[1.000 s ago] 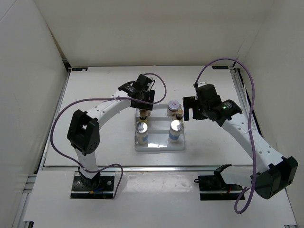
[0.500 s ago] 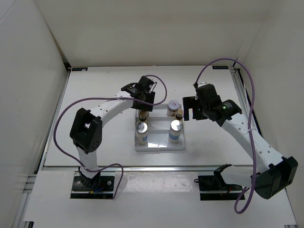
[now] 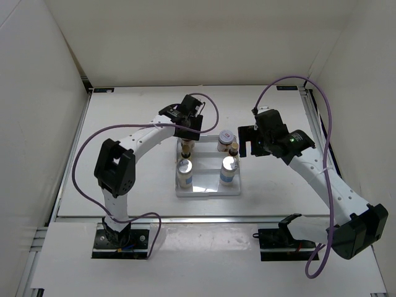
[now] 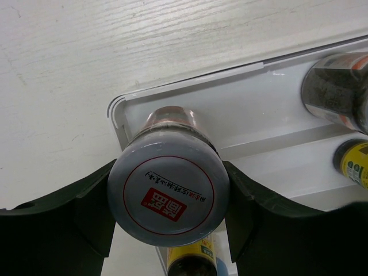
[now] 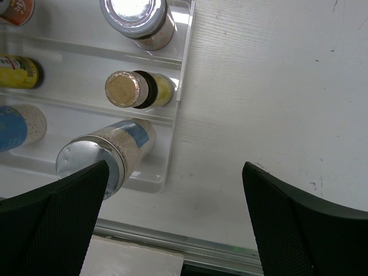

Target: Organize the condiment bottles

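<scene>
The left claw (image 3: 187, 129) is seen over the 11 o'clock corner of the white divided tray (image 3: 207, 184), which lies on the counter (image 3: 124, 185). In the left wrist view this claw is closed on a squat jar (image 4: 168, 195) with a pinkish-white lid, and both fingers (image 4: 69, 218) are pressed against the sides of the lid. The jar is held upright in the far compartment, close to the tray corner. Whether it touches the tray floor cannot be told.

At 6 o'clock of the jar, a slim yellow-labelled bottle (image 4: 192, 261) is partly covered by the lid. At 2 o'clock of it, a second squat jar (image 4: 336, 86) is placed in the same far compartment. A second slim bottle (image 4: 353, 164) is found at 3 o'clock, in the middle compartment.

In the top view, the near compartment is occupied by the left silver-capped bottle (image 3: 184, 166) and the right silver-capped bottle (image 3: 229, 164), both upright and well apart.

The right claw (image 3: 246, 142) is located at 2 o'clock of the tray, just beside its right edge. Its fingers (image 5: 52, 224) are spread wide and nothing is held between them. Only the counter and the tray edge are seen in the gap.
</scene>
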Controlling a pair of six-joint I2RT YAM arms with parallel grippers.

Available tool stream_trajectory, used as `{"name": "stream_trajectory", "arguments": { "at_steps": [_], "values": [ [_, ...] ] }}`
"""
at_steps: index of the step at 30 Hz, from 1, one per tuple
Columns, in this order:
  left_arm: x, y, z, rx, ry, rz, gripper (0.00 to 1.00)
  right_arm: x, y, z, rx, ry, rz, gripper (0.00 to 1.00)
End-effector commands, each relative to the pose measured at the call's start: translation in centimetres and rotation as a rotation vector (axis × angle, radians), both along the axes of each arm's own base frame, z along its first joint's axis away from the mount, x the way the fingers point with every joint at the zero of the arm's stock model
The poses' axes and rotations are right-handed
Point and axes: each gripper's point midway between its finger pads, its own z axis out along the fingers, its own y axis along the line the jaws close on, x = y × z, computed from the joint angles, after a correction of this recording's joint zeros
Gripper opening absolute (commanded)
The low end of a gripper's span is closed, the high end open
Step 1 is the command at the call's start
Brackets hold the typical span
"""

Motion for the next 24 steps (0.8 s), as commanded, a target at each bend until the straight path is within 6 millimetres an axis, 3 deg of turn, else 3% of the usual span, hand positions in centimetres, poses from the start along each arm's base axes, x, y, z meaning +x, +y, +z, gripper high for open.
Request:
{"name": "stream_trajectory", "arguments": {
  "at_steps": [1,8,9,10,12,13,16,19,21,23,24],
  "values": [
    [1.7,-0.3,1.4,-0.036,-0.051,0.016,0.45,0.2,-0.2,0.9,0.016,-0.029,-0.017,1.00],
    [1.9,-0.1,-0.3,-0.046,-0.003,0.023,0.48,0.2,-0.4,1.8,0.007,-0.028,-0.023,1.00],
    [1.9,-0.1,-0.3,-0.046,-0.003,0.023,0.52,0.3,-0.3,2.2,0.012,-0.037,-0.023,1.00],
    [1.9,-0.1,-0.7,-0.041,0.005,0.023,0.67,0.3,-0.3,2.2,0.012,-0.037,-0.023,1.00],
    [2.1,-0.4,-0.3,-0.054,-0.001,0.018,0.82,0.3,-0.6,2.5,-0.001,-0.033,-0.031,1.00],
    [2.0,-0.6,0.3,-0.064,-0.001,0.011,0.96,0.9,-1.0,3.3,-0.023,-0.051,-0.055,1.00],
    [3.1,-0.1,4.9,-0.082,-0.088,0.016,1.00,0.6,-2.2,4.0,-0.092,-0.014,-0.085,1.00],
    [3.7,1.8,11.9,-0.093,-0.217,0.035,1.00,0.7,-2.7,6.2,-0.112,-0.043,-0.085,1.00],
    [2.7,3.9,17.6,-0.101,-0.349,0.066,1.00,0.2,-3.3,7.5,-0.112,-0.069,-0.086,1.00],
    [1.2,6.6,20.1,-0.068,-0.422,0.126,1.00,0.0,-4.0,8.3,-0.133,-0.091,-0.099,1.00],
    [-1.0,8.7,23.5,-0.097,-0.505,0.160,1.00,-0.3,-4.4,8.7,-0.131,-0.101,-0.115,1.00]
  ]
}}
